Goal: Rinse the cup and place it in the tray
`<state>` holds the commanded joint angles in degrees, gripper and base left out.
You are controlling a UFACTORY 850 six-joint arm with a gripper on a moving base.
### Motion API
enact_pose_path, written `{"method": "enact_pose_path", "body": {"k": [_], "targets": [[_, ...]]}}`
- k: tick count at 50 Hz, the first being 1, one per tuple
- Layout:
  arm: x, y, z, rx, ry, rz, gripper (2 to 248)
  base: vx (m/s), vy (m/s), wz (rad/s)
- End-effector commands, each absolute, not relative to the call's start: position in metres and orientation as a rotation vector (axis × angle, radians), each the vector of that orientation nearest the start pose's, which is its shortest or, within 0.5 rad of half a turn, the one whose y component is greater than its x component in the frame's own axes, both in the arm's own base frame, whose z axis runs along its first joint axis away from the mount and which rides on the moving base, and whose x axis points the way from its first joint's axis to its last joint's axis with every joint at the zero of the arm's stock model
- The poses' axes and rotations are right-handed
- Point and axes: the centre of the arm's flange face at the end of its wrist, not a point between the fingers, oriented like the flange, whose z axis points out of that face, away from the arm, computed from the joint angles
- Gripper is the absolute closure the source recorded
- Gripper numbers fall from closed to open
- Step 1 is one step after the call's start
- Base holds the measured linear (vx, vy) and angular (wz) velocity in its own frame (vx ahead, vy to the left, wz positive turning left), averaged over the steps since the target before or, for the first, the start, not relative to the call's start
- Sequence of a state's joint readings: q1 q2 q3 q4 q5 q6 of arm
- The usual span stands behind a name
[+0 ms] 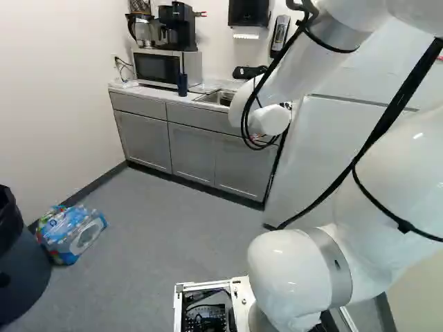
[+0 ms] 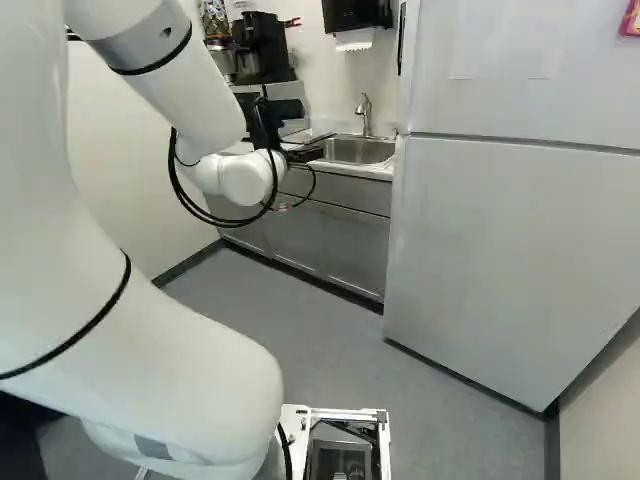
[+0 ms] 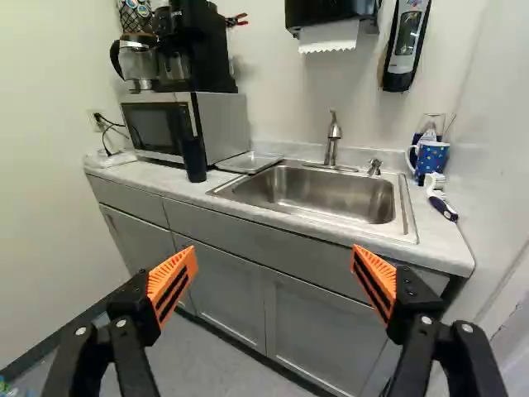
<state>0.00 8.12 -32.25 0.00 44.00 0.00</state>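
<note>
Ahead of the gripper, whose fingers stand spread wide apart, the sink is set in the counter. The black cup stands upright before the microwave, near the tray. The blue mug stands beside the sink's opposite end.

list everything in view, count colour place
counter: 1, pale, around sink
sink: 1, steel, in counter
microwave: 1, silver, on counter
tray: 1, silvery, between microwave and sink
tumbler: 1, dark, before microwave
faucet: 1, metallic, behind sink
mug: 1, dotted blue, beside sink
brush: 1, blue-white, by mug
cabinet doors: 3, grey, below counter
coffee maker: 1, black, on microwave
towel dispenser: 1, black, above sink
soap dispenser: 1, grey, beside it
fridge: 1, white, beside counter
bottle pack: 1, blue, floor
bin: 1, dark, beside bottles
arm: 1, white, toward counter
base: 1, white, beside arm
gripper: 1, black-orange, open, facing sink
</note>
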Motion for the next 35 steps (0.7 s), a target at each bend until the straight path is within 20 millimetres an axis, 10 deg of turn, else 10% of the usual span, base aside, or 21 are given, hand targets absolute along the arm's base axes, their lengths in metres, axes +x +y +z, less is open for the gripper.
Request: {"method": "enact_pose_path", "body": {"k": [35], "targets": [[0.441,0.0,0.547,-2.294,0.0,-2.147,3,0.0,0.0,0.0]]}}
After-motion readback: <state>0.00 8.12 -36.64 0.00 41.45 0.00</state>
